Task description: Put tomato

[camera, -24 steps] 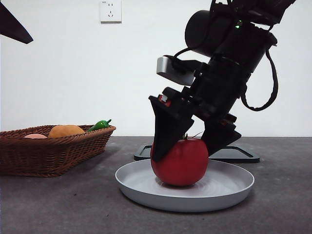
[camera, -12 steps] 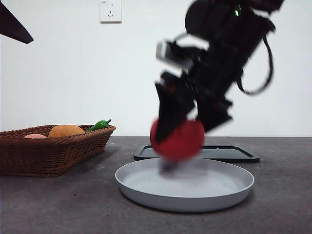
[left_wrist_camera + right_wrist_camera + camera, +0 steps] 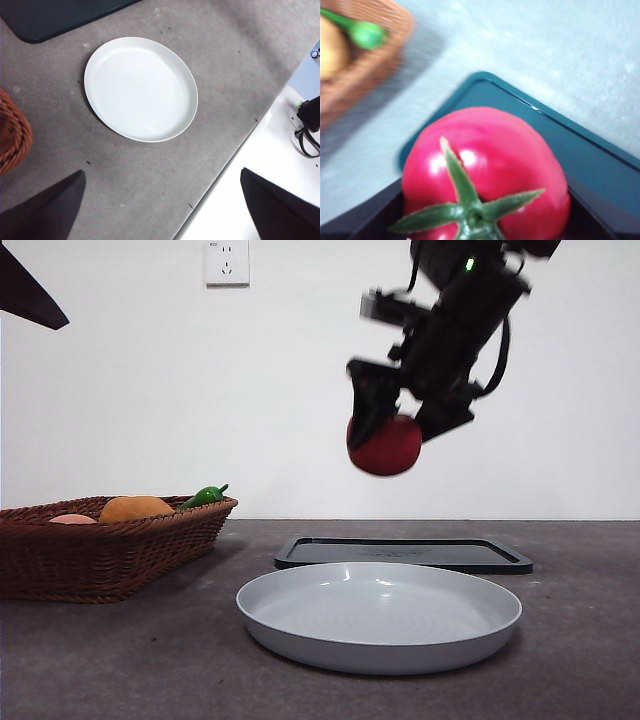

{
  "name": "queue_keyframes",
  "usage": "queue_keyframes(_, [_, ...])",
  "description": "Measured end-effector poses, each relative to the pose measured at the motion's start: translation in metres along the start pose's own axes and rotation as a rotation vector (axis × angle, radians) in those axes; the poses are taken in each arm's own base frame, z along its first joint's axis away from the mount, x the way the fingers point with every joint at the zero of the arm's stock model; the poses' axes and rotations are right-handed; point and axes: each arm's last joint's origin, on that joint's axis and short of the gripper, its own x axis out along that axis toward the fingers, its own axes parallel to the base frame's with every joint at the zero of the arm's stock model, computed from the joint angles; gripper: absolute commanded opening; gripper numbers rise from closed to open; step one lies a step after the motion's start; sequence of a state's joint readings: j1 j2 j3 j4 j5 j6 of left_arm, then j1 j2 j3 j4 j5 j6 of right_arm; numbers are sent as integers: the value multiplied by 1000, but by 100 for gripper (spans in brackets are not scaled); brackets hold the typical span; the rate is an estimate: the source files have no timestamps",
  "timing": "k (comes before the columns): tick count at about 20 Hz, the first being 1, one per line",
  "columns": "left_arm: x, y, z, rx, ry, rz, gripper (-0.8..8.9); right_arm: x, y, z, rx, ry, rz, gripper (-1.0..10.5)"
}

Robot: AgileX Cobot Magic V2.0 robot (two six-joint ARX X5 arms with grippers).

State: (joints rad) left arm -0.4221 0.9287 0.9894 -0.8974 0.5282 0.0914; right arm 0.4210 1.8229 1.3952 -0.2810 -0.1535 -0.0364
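My right end effector [image 3: 388,430] pinched the tomato [image 3: 384,445], which a second earlier had sat in the grey plate [image 3: 300,625]. It had risen high above the plate's twelve o'clock edge, over the dark tray [image 3: 500,558]. Placement remained undone.

Plain white wall behind a grey tabletop

A bare white wall [image 3: 200,390] fills the background, evenly lit, with a white power socket [image 3: 227,261] mounted high up, left of centre. Below it runs a dark grey, slightly speckled table [image 3: 120,660], whose far edge meets the wall in a level line. In the left wrist view the grey surface ends at a straight edge, and a white surface [image 3: 260,165] lies beyond it.
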Motion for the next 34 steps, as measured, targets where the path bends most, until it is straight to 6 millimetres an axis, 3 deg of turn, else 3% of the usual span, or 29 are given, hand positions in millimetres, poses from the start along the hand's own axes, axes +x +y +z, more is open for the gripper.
queue_keyframes(6, [0, 0, 0, 0, 1, 0, 495, 54, -28, -12, 43, 84, -27, 190])
queue_keyframes(9, [0, 0, 0, 0, 0, 0, 495, 71, -38, -25, 64, 129, -38, 190])
queue_keyframes(13, [0, 0, 0, 0, 1, 0, 495, 74, -42, -27, 70, 137, -41, 225])
queue_keyframes(19, [0, 0, 0, -1, 2, 0, 495, 73, -41, -29, 75, 159, -39, 599])
queue_keyframes(24, [0, 0, 0, -2, 3, 0, 495, 72, -41, -32, 99, 193, -39, 606])
queue_keyframes(26, [0, 0, 0, -2, 3, 0, 495, 54, -38, -23, 104, 191, -40, 606])
queue_keyframes(29, [0, 0, 0, -2, 3, 0, 495, -2, -29, 5, 95, 129, -42, 605])
queue_keyframes(32, [0, 0, 0, -2, 3, 0, 495, -58, -16, 18, 98, 114, 35, 604])
queue_keyframes(34, [0, 0, 0, -2, 3, 0, 495, -107, -5, 26, 89, 70, 67, 599])
